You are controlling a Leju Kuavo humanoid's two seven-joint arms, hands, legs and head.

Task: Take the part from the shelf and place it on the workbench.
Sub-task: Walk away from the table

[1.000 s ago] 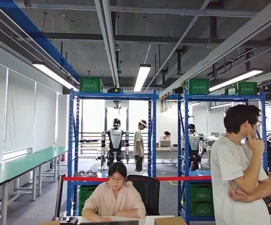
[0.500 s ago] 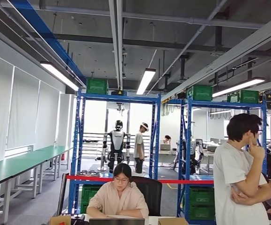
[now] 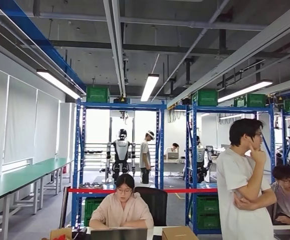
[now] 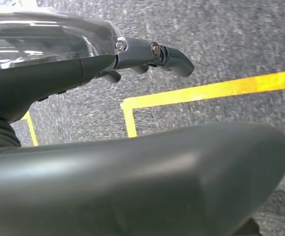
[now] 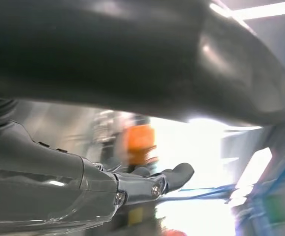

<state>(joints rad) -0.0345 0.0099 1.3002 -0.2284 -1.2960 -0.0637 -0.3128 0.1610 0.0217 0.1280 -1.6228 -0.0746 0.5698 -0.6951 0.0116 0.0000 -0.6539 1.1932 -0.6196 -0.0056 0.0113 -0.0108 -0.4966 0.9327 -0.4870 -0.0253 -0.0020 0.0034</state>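
Observation:
My left hand [image 4: 96,93] hangs over grey floor, its fingers [image 4: 159,53] stretched out and holding nothing. In the right wrist view my right hand [image 5: 107,187] is likewise spread, fingers [image 5: 170,178] extended with nothing in them, in front of a blurred bright background with an orange blur [image 5: 141,142]. In the head view a blue shelf rack [image 3: 79,150] stands ahead with metal parts [image 3: 91,185] on a middle level, too small to make out. A long green workbench [image 3: 18,177] runs along the left wall.
A seated person [image 3: 122,210] works at a desk straight ahead, a cardboard box [image 3: 179,233] beside them. Another person [image 3: 243,195] stands at the right, one more sits behind [image 3: 288,197]. A red barrier tape [image 3: 173,190] spans the racks. Yellow floor tape [image 4: 207,91] lies below my left hand.
The whole head picture has swayed, so the camera moved; the scene now sits further left, and a seated person has come into sight at the right edge.

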